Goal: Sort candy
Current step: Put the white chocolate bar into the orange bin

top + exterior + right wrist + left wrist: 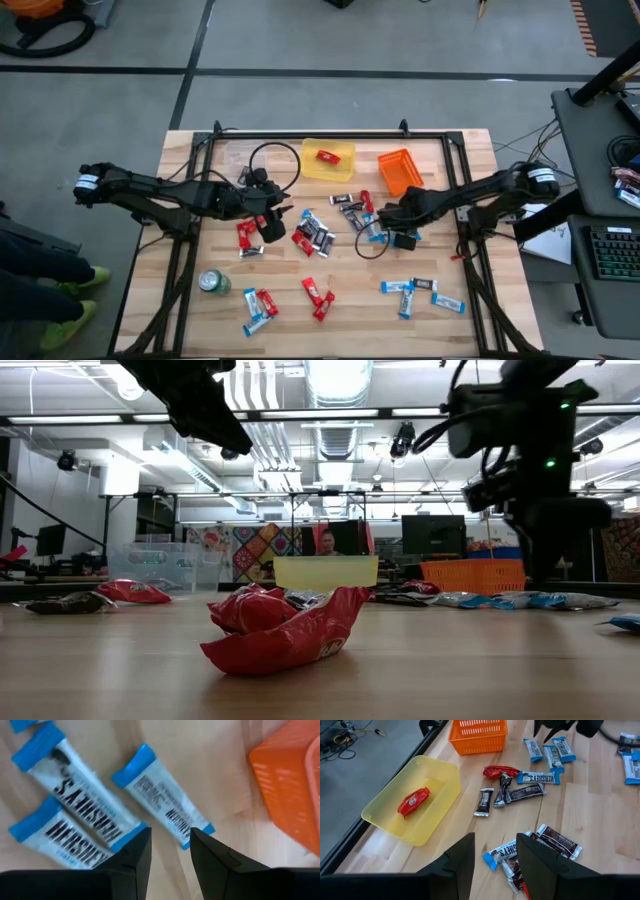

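Note:
Wrapped mini bars in red, blue-and-white and dark brown lie scattered flat on the wooden table (200, 150). One red bar (327, 156) lies in the yellow bin (345, 170), which also shows in the left wrist view (395, 822). My left gripper (272, 226) is open and empty, raised over the red and dark bars left of centre (495, 857). My right gripper (386, 214) is open and low over the table (170, 845), its fingertips at one end of a blue-and-white bar (160, 807). My right gripper points down at the blue-and-white bar's end (197, 831), one finger over it. I cannot tell whether it touches the bar. The bar lies flat on the table.
An orange basket (400, 172) stands right of the yellow bin at the back. A round green can (213, 282) stands near the front left. Black frame rails (190, 190) run along the table's sides and back. A black cable (275, 165) loops near the left gripper.

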Robot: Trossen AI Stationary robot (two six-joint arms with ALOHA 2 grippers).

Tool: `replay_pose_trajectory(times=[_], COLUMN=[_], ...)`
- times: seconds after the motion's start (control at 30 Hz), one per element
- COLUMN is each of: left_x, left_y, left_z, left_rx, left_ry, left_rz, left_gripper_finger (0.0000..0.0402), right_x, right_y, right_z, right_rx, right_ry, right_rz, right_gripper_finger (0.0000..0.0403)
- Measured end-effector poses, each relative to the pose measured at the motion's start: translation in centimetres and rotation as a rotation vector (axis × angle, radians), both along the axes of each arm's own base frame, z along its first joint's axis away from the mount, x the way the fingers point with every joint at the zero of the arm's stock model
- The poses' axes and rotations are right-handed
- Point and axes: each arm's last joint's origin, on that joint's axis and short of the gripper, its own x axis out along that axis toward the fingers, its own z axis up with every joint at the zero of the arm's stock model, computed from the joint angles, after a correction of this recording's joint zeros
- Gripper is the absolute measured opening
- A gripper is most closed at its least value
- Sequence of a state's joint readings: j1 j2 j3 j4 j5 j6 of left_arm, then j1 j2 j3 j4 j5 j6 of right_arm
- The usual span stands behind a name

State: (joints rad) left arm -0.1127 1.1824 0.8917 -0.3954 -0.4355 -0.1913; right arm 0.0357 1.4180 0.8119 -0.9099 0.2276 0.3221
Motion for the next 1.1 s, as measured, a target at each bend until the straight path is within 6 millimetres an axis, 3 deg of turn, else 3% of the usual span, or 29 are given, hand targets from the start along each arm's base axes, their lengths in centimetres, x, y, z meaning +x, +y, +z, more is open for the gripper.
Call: replay_pose_trajectory(times=[0.33,0.73,0.87,1.03,1.1], left_x=[-0.1,-0.1,-0.1,-0.1,-0.1], left_y=[-0.1,-0.1,-0.1,-0.1,-0.1], left_z=[-0.2,-0.2,-0.2,-0.3,-0.3], left_rx=[-0.003,-0.003,-0.003,-0.003,-0.003], left_ry=[0.021,0.019,0.02,0.022,0.022], left_rz=[-0.009,-0.009,-0.01,-0.01,-0.01], left_gripper_finger=[0.0127,0.0127,0.0127,0.0127,0.0127], right_x=[1.1,1.7,1.8,2.0,2.0], right_y=[-1.2,-2.0,-2.1,-2.1,-2.1], right_z=[-1.3,-3.2,-3.3,-3.4,-3.3], right_rx=[0.06,0.032,0.04,0.059,0.06], right_ry=[0.186,0.29,0.296,0.28,0.272], right_rz=[0.12,0.201,0.243,0.271,0.267], right_gripper_finger=[0.0123,0.0118,0.0091,0.0021,0.0015])
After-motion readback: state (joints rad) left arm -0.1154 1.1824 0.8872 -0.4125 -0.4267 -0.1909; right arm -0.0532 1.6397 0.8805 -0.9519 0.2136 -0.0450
